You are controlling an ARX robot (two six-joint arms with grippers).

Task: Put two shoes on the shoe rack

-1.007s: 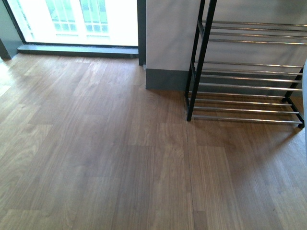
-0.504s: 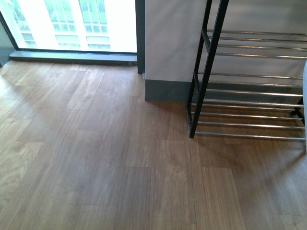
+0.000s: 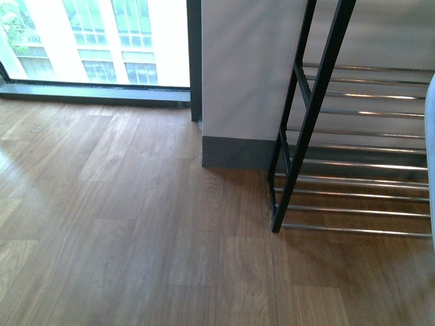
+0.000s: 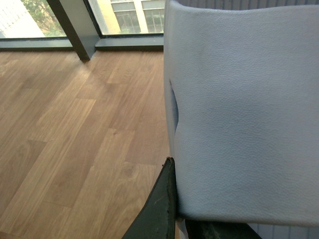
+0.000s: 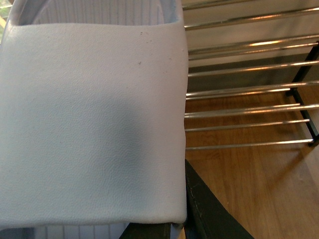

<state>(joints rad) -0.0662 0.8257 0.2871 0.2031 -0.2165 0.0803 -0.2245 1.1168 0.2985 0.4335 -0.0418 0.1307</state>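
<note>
The shoe rack (image 3: 319,115), black frame with silver rods, stands at the right of the front view against the wall; it also shows in the right wrist view (image 5: 239,94). My left gripper (image 4: 177,219) is shut on a pale blue-white slide sandal (image 4: 244,109), which fills the right half of its view. My right gripper (image 5: 169,224) is shut on the other slide sandal (image 5: 89,119), held close in front of the rack's lower rods. A sliver of that sandal (image 3: 431,156) shows at the front view's right edge. The grey sneakers are out of view.
Wooden floor (image 3: 136,231) spreads to the left. A white wall with a grey skirting (image 3: 238,153) stands behind the rack. A floor-length window (image 3: 95,41) is at the far left.
The front view has moved forward: the rack and wall have grown larger and shifted right and down in the picture. The sandal edge stays at the right border.
</note>
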